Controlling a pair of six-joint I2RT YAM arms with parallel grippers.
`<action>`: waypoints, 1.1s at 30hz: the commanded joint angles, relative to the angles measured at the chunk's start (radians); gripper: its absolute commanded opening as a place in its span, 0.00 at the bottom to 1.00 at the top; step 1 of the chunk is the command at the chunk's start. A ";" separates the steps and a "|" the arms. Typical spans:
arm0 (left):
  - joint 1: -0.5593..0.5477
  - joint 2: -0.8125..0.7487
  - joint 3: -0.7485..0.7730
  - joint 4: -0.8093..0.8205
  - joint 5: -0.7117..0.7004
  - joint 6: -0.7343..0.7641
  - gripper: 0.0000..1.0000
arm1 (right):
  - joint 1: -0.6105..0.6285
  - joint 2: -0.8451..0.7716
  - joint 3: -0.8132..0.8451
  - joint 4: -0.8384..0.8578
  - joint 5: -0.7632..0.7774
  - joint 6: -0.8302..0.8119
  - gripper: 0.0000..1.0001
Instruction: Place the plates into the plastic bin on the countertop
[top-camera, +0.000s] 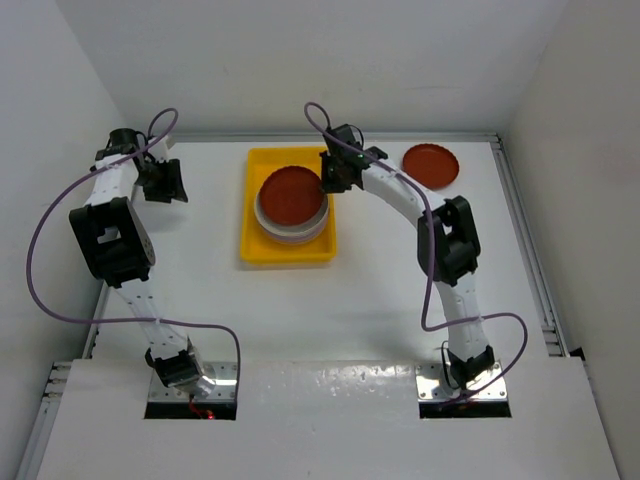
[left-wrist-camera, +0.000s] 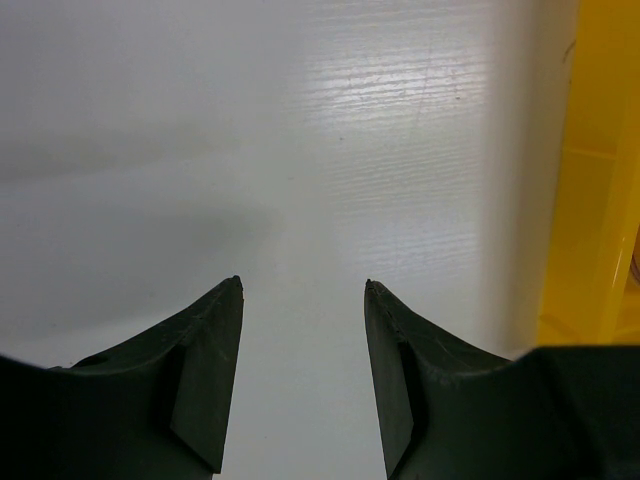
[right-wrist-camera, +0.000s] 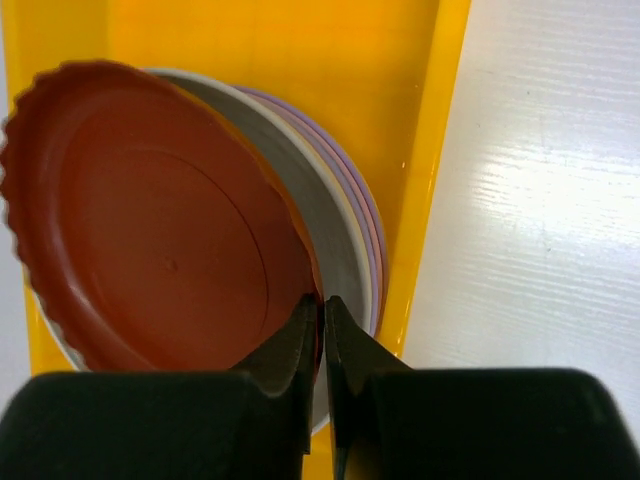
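Yellow plastic bin (top-camera: 290, 256) sits toward the far edge of the worktop (top-camera: 380, 320) in the overhead view, with a stack of plates (top-camera: 296, 236) inside. The right hand (top-camera: 332, 180) holds a red-brown plate (top-camera: 290, 195) on top. A last plate (top-camera: 431, 165), also red-brown, lies near the far right corner, so I'd judge the job nearly done. The left wrist view shows the left hand (left-wrist-camera: 303, 285) spread apart, empty, beside the bin. The right wrist view shows that hand clamped on the plate's rim; the edges of several plates show underneath.
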 joint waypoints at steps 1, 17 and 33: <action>0.002 -0.039 0.010 0.004 0.023 0.012 0.54 | 0.010 -0.038 -0.021 0.023 0.032 -0.020 0.12; 0.002 -0.039 0.010 0.004 0.022 0.012 0.54 | -0.290 -0.302 -0.378 0.201 0.283 0.292 0.65; 0.002 -0.011 0.010 0.004 -0.009 -0.007 0.54 | -0.586 0.061 -0.173 0.200 0.302 0.546 0.62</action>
